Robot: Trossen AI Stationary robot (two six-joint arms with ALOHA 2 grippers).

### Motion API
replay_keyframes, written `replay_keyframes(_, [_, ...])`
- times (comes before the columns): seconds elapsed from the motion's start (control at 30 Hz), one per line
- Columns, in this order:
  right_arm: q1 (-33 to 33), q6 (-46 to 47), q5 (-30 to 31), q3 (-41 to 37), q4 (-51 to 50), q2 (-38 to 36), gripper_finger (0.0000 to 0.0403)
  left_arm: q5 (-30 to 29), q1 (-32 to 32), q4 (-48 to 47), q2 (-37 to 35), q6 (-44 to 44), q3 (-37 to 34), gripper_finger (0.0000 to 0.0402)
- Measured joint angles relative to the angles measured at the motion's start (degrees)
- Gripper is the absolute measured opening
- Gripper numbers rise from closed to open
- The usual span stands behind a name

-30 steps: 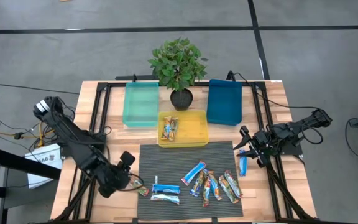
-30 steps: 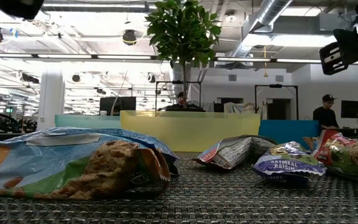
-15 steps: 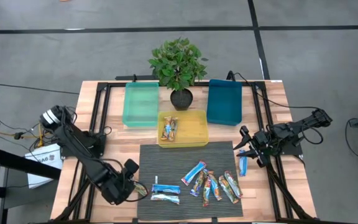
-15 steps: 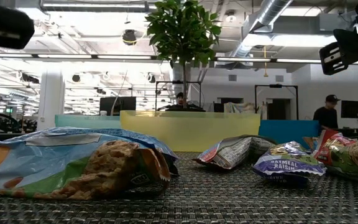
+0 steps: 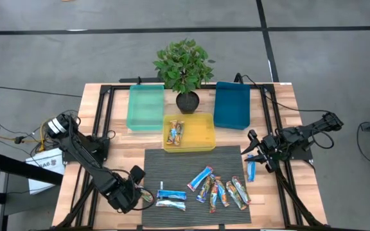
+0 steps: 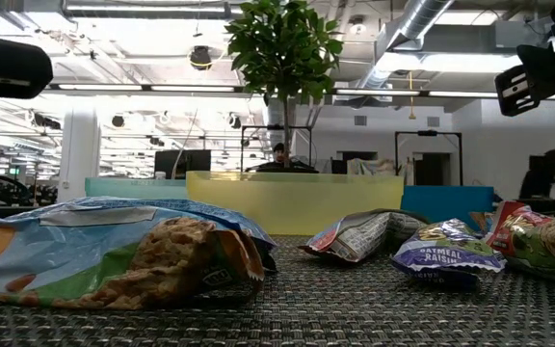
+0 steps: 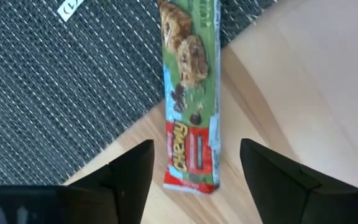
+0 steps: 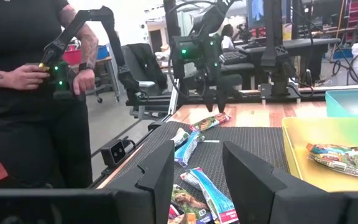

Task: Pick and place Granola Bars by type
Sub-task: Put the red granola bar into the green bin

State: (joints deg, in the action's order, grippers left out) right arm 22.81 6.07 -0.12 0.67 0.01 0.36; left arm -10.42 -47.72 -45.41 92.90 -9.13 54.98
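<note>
The left gripper is held low with fingers spread astride a green granola bar (lying half off the mat). The right gripper is parked at the mat's right edge, fingers parted around nothing.

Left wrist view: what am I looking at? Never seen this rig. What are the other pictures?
Two robot arms work at a wooden table. The high view looks straight down, the low view sits at mat level, and each wrist view looks past that arm's own jaws. Granola bars lie on the dark mat. Behind it stand a teal tray, a yellow tray with bars in it, a blue tray and a potted plant. The left arm has its jaws open astride a green bar at the mat's edge, not gripping. The right arm has its jaws open and empty.
</note>
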Motion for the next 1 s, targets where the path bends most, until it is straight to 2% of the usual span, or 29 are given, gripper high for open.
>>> replay_keyframes(0.4, [-0.01,0.02,0.0,0.0,0.0,-0.02,0.013,-1.35,0.45,0.8,1.25,0.02,-0.04,0.0231])
replay_keyframes(0.67, [-0.01,-0.01,0.02,-0.04,0.2,0.01,0.013,0.97,0.85,9.52,2.71,-0.35,-4.38,0.0231])
replay_keyframes(1.0, [-0.02,-0.01,0.09,-0.07,0.33,-0.02,0.013,0.99,0.96,9.4,2.61,-1.04,-5.19,0.0227])
